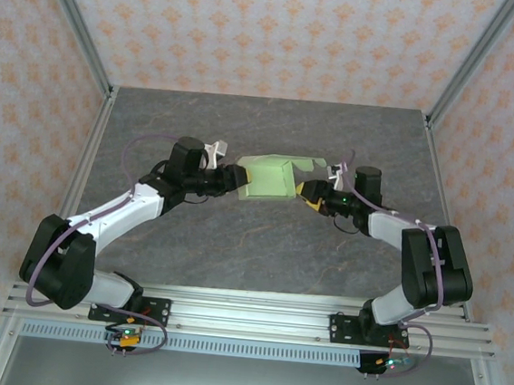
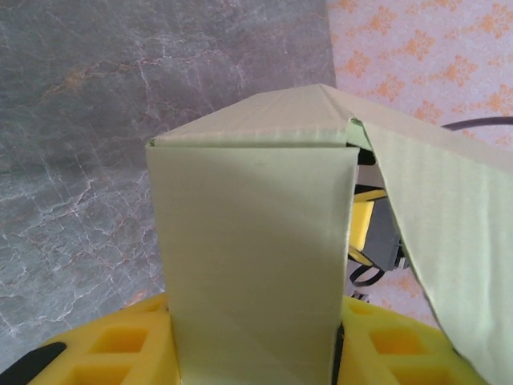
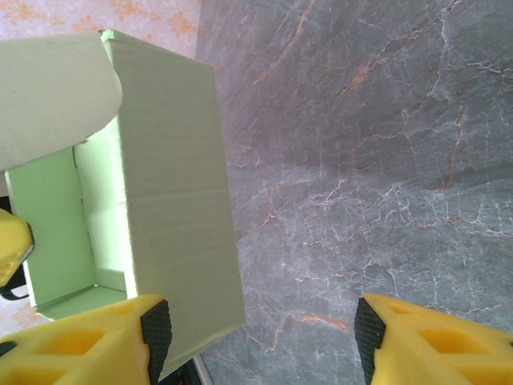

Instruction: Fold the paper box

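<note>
Paper box [image 1: 270, 177], half-folded, between my arms: just outside my right gripper [image 3: 260, 330], which is part open and empty. Left gripper [image 1: 233, 179]: gripping the box's edge.

top external: high behind the arm bases [image 1: 132, 308], angled down over the whole table [image 1: 261, 247] | left wrist: right up against the paper box [image 2: 248, 265], facing across the table toward a wall [image 2: 417, 48] | right wrist: close, looking down onto the table | shared: paper box and table, all three
</note>
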